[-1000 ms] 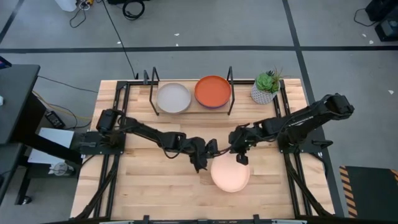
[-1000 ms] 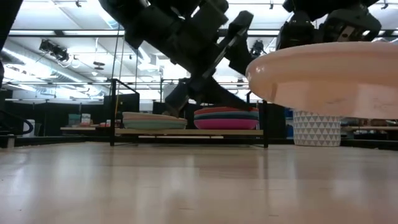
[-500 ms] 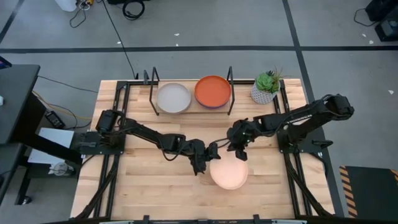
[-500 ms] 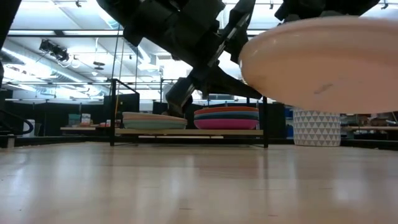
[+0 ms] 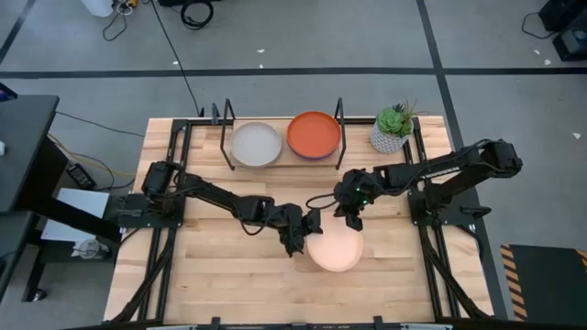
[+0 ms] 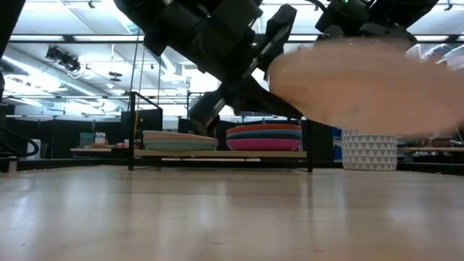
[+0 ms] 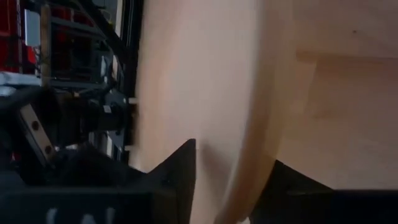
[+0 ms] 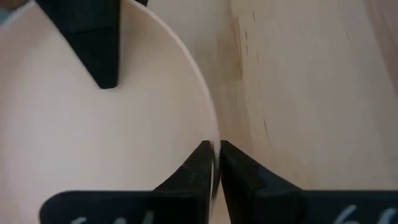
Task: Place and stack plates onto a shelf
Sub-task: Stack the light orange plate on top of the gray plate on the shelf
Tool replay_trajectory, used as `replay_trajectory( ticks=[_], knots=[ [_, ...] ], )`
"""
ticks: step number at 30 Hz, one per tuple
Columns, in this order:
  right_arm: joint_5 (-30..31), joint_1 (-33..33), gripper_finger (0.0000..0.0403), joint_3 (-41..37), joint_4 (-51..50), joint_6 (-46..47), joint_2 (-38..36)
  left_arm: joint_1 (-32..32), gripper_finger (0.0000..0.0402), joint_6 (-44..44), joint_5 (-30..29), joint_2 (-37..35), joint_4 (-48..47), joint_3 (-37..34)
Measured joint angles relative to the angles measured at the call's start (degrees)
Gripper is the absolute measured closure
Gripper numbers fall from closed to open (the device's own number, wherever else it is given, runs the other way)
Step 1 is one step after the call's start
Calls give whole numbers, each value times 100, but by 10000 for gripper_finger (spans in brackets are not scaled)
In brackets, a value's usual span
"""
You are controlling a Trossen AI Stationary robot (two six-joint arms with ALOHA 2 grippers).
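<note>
The right gripper (image 5: 349, 218) still holds the cream plate's (image 5: 334, 250) rim, and the left gripper (image 5: 305, 234) is closing on its left edge, with the plate held above the table well in front of the shelf (image 5: 298, 156). This looks like a handover; next, one gripper must release.

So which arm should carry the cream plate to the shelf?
Left. The right gripper is starting to open on the cream plate rim and sits nearer the shelf. The left gripper is closing on the rim, from the side farther from the shelf.
</note>
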Motion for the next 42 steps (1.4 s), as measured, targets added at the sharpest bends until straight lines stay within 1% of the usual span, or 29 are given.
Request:
replay_trajectory(
  ticks=[6, 8, 11, 14, 18, 20, 22, 24, 26, 30, 34, 36, 37, 39, 42],
  knots=[
    [115, 0, 355, 0, 1, -54, 0, -17, 338, -41, -10, -28, -132, 0],
    [114, -6, 350, 0, -23, -56, -20, -18, 347, -60, 0, -36, -175, 0],
    [116, -58, 340, 0, -127, -54, -163, -13, 346, -101, -16, -48, -274, 0],
    [145, -145, 331, 0, -263, -53, -397, -13, 335, -235, -17, -48, -301, 0],
    [213, -267, 321, 0, -567, 149, -933, -15, 333, -491, -129, -172, -611, 0],
    [442, -260, 320, 0, -777, 258, -1268, -17, 341, -650, -339, -382, -931, -2],
    [822, -143, 320, 0, -929, 302, -1584, -5, 346, -937, -562, -628, -1204, 2],
    [1277, 47, 321, 0, -1021, 311, -1849, 11, 346, -1329, -829, -903, -1612, 2],
    [1781, 280, 321, 0, -1056, 339, -2068, 35, 342, -1737, -1242, -1160, -1982, 0],
    [2576, 820, 321, 0, -1069, 375, -2287, 126, 336, -2600, -2528, -1580, -2732, 2],
    [3073, 1327, 321, 2, -1121, 406, -2234, 366, 343, -3523, -3851, -1740, -3513, 2],
    [3259, 1528, 321, 2, -1084, 414, -2132, 498, 344, -3929, -4357, -1740, -3887, 2],
    [3341, 1613, 321, 2, -1116, 416, -2085, 572, 344, -4096, -4563, -1735, -4060, 0],
    [3510, 1744, 321, 2, -1071, 418, -1968, 735, 342, -4450, -4794, -1681, -4216, 2],
    [3712, 1883, 321, 2, -1063, 417, -1804, 1037, 339, -5080, -4875, -1621, -4473, 1]
  ],
)
